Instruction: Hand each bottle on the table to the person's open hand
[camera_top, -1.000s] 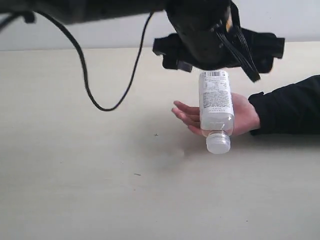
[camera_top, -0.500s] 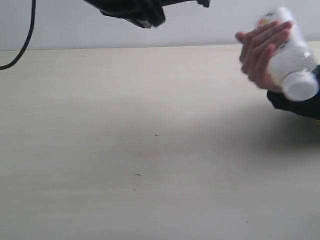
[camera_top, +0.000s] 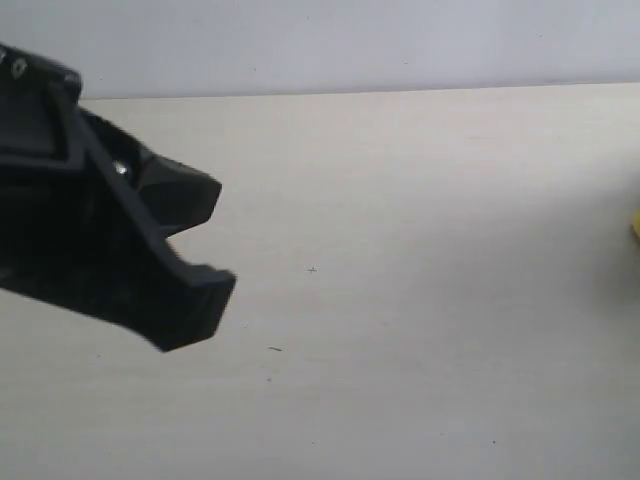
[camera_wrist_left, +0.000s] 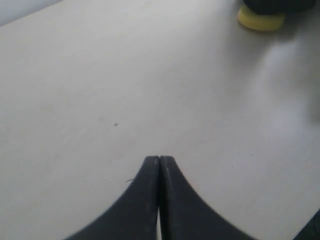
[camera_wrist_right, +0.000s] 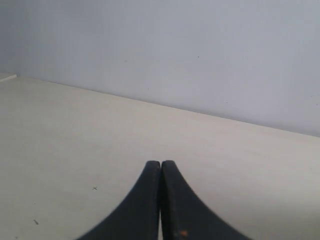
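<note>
Left gripper (camera_wrist_left: 159, 165) is seen with fingers pressed together, nothing held, over bare table (camera_top: 420, 180). Right gripper (camera_wrist_right: 160, 167) is likewise closed and empty, pointed toward the table's far edge and the wall (camera_wrist_right: 200, 50). No bottle is seen, only a low, rounded yellow object (camera_wrist_left: 260, 19), well apart from the left fingers, at the far right edge in the exterior view, partly covered by a dark shape (camera_wrist_left: 272, 4) that cannot be identified. Its long axis cannot be told. The right arm is judged nearer. The hand is not in view. Nothing is seen in the way across the table.
</note>
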